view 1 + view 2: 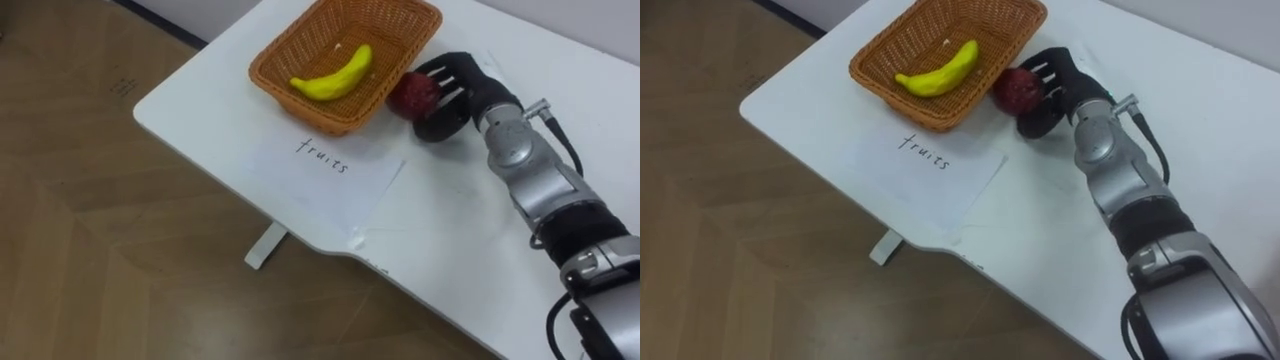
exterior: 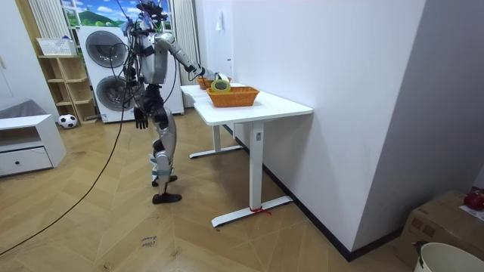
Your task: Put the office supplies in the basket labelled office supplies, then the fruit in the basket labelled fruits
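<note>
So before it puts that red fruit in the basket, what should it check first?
1. Grip: the right robot hand has its fingers curled round the red fruit: ok.
2. Correct basket: the wicker basket already holds a banana: ok.
3. Room inside: bare weave shows around the banana: ok.
4. Fruit over the opening: it sits beside the basket's outer wall, not above it: not ok.
5. Fruit lifted off the table: cannot tell.
6. Left robot hand out of the way: it hangs by the robot's side: ok.
</note>
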Controlling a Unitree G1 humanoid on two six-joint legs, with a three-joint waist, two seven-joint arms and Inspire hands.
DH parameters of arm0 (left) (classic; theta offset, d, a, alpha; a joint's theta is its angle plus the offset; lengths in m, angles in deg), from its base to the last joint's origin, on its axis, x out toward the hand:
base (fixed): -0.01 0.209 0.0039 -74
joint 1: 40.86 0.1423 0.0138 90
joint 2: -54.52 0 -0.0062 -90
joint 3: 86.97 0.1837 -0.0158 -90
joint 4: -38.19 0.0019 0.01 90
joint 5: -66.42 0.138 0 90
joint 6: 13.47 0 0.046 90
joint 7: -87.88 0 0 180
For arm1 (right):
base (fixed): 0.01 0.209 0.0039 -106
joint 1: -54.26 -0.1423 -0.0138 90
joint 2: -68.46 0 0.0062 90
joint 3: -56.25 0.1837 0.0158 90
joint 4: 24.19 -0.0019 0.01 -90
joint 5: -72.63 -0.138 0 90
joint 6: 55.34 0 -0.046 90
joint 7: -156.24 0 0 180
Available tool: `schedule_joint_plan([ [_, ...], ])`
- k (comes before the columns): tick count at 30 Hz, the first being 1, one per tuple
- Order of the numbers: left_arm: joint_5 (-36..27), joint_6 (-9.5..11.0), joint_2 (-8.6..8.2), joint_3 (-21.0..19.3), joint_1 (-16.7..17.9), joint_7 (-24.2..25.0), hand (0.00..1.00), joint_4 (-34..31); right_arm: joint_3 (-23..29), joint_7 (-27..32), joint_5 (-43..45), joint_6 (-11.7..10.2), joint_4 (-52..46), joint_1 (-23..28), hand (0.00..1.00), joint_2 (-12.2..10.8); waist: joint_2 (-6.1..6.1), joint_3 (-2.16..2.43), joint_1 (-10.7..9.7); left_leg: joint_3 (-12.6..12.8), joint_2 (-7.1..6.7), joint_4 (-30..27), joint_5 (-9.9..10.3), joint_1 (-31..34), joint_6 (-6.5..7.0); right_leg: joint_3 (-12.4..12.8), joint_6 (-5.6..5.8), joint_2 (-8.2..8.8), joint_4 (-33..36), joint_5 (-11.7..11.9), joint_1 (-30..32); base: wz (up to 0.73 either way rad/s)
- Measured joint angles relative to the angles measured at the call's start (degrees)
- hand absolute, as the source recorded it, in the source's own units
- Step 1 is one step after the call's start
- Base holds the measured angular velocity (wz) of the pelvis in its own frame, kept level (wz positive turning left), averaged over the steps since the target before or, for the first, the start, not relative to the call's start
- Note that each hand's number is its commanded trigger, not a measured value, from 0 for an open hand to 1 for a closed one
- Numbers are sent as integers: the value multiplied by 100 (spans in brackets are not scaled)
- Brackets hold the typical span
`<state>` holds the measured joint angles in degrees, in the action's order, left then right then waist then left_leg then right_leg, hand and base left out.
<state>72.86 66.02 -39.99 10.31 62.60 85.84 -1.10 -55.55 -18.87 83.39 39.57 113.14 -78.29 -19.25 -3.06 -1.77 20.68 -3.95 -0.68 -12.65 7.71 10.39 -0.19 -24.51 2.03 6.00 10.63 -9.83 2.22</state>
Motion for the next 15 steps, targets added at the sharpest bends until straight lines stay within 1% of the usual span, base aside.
schedule_joint_plan([
  [5,2,2,1,82,-11,0,0,8,-11,-9,-48,15,24,1,100,-71,-7,-4,2,0,0,-2,0,2,0,0,0,1,3,0,-1,0],
  [10,0,5,0,81,-3,-3,0,58,-2,-74,-55,13,38,1,100,-83,-27,-12,5,0,2,-11,1,12,0,-4,-2,-3,6,1,-1,0],
  [15,0,6,0,80,-8,-4,0,51,14,-134,-56,11,32,-1,100,-79,-47,-1,1,-2,1,-10,1,15,0,-11,-2,-2,5,1,0,0],
])
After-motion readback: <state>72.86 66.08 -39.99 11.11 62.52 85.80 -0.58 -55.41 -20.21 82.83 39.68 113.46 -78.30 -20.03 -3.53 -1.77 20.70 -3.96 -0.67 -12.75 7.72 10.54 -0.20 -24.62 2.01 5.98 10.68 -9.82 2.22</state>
